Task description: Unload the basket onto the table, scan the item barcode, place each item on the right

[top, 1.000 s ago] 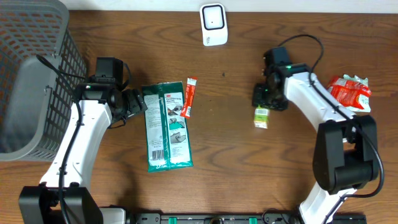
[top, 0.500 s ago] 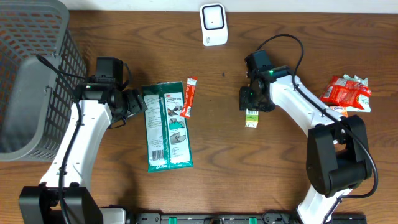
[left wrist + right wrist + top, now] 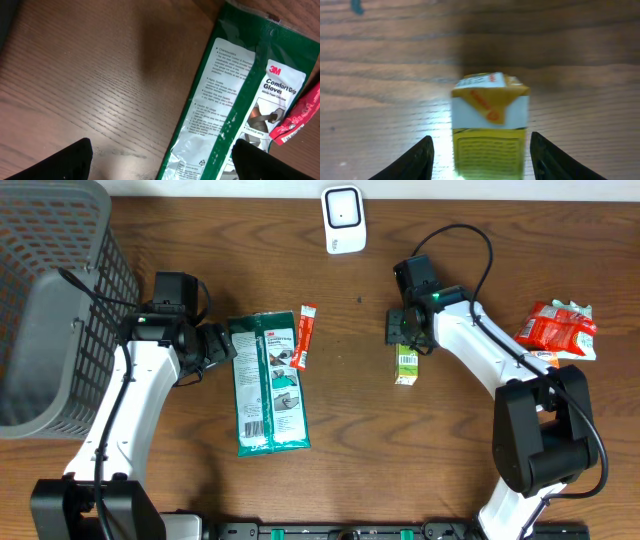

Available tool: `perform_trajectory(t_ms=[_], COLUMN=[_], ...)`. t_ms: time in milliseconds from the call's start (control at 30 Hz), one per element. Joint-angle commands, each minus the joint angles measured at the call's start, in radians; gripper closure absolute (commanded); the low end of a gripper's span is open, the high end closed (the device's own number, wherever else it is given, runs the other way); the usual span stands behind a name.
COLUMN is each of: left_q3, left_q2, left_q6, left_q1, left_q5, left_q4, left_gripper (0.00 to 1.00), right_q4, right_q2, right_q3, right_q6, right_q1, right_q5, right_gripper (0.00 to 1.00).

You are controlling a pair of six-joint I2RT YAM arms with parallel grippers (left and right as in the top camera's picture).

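Note:
A small yellow-green carton (image 3: 406,366) lies on the wooden table right of centre. In the right wrist view the carton (image 3: 490,130) sits between the two fingers with a gap on each side. My right gripper (image 3: 404,346) hovers just behind the carton, open and holding nothing; its right wrist view point is (image 3: 482,160). The white scanner (image 3: 342,220) stands at the table's far edge. My left gripper (image 3: 222,345) stands open at the left edge of a green 3M gloves packet (image 3: 268,385), with the packet edge (image 3: 235,100) between its wide-spread fingers (image 3: 162,162).
A grey mesh basket (image 3: 50,300) fills the far left. A red stick sachet (image 3: 305,337) lies against the gloves packet's upper right. A red snack packet (image 3: 560,330) lies at the right edge, beside the right arm.
The right arm carried the carton leftward, then the jaws widened and drew back slightly, leaving the carton lying on the table. The left arm has not moved.

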Motion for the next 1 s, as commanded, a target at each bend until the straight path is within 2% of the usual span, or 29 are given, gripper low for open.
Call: perform_trajectory(t_ms=[0, 367, 600, 967], left_q3=[0.008, 0.008, 0.008, 0.008], left_q2=[-0.001, -0.001, -0.001, -0.001], left_q6=[0.009, 0.009, 0.009, 0.009], left_q1=[0.002, 0.002, 0.002, 0.002], left_q5=[-0.013, -0.013, -0.013, -0.013], left_q4=[-0.003, -0.003, -0.003, -0.003], left_gripper=[0.10, 0.10, 0.10, 0.10], right_q4=[0.006, 0.058, 0.079, 0.128], right_q2=[0.006, 0.062, 0.061, 0.063], right_q3=[-0.007, -0.013, -0.013, -0.013], right_q6=[0.062, 0.062, 0.073, 0.080], right_q1=[0.007, 0.007, -0.003, -0.019], right_q5=[0.082, 0.077, 0.076, 0.077], right_gripper=[0.43, 0.42, 0.53, 0.49])
